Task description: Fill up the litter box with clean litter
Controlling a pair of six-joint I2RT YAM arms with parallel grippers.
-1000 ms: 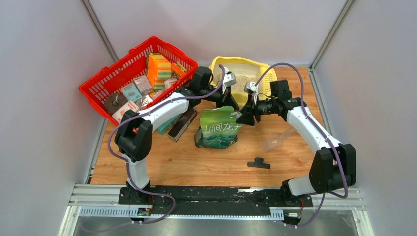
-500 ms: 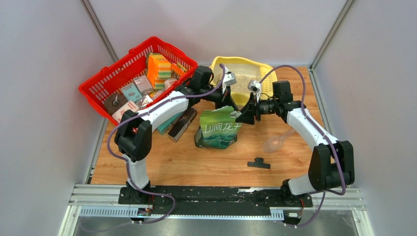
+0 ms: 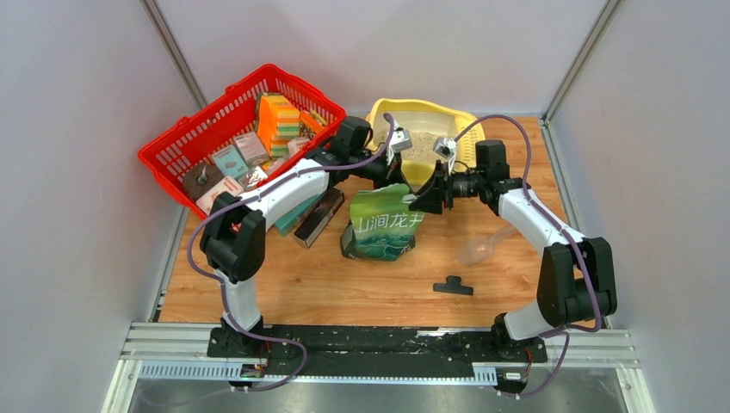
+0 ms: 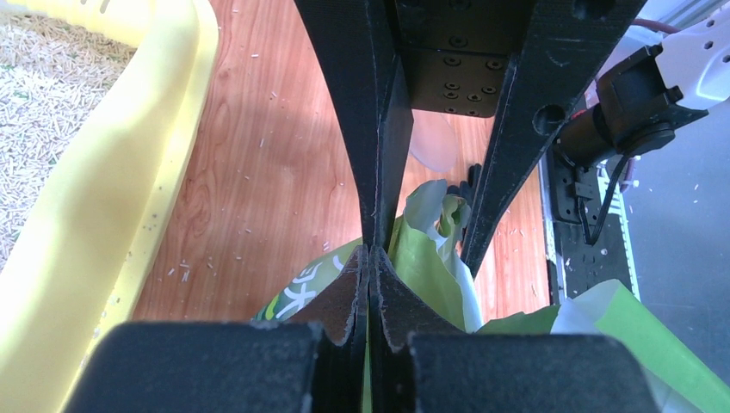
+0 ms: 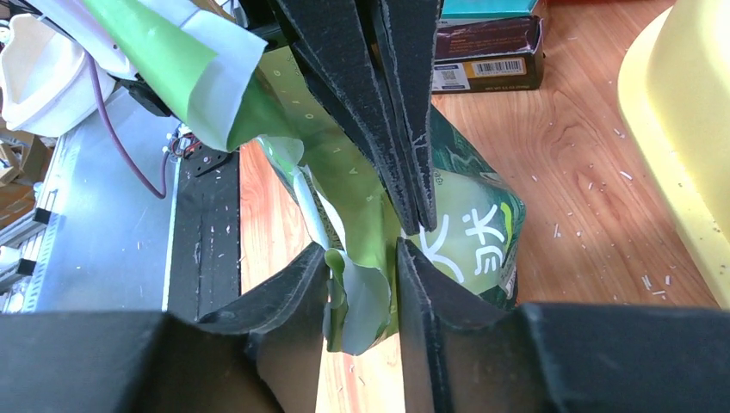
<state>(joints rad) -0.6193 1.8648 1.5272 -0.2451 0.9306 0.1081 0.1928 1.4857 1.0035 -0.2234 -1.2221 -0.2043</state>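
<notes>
- Nearest you, the green bag point(image 3: 383, 225) stands upright on the table point(image 3: 344, 284) between the two arms, its torn top towards the far side.
- What changed: over the last second your right gripper point(image 5: 361, 258) has stayed at the bag's top, and its jaws have been drawing in.
- Its wrist view shows a loose green flap of the bag lying between the fingers, with some gap left. You cannot yet tell whether that flap is truly pinched.
- Your left gripper point(image 4: 368, 254) has not moved. It is clenched tight, and its fingers seem to meet on a fold of the bag's upper edge.
- My reading: you are about to close your right gripper on the bag's top, which lifting and tipping would need. No pour is under way.
- Just beyond both grippers sits the litter box point(image 3: 460, 114), its near rim close behind the bag's top.
- The clean litter point(image 3: 419, 144) already lies as a layer in the basin, so the task looks partly done.
- The bag's mouth sits just in front of that rim, so it would have to rise over it.
</notes>
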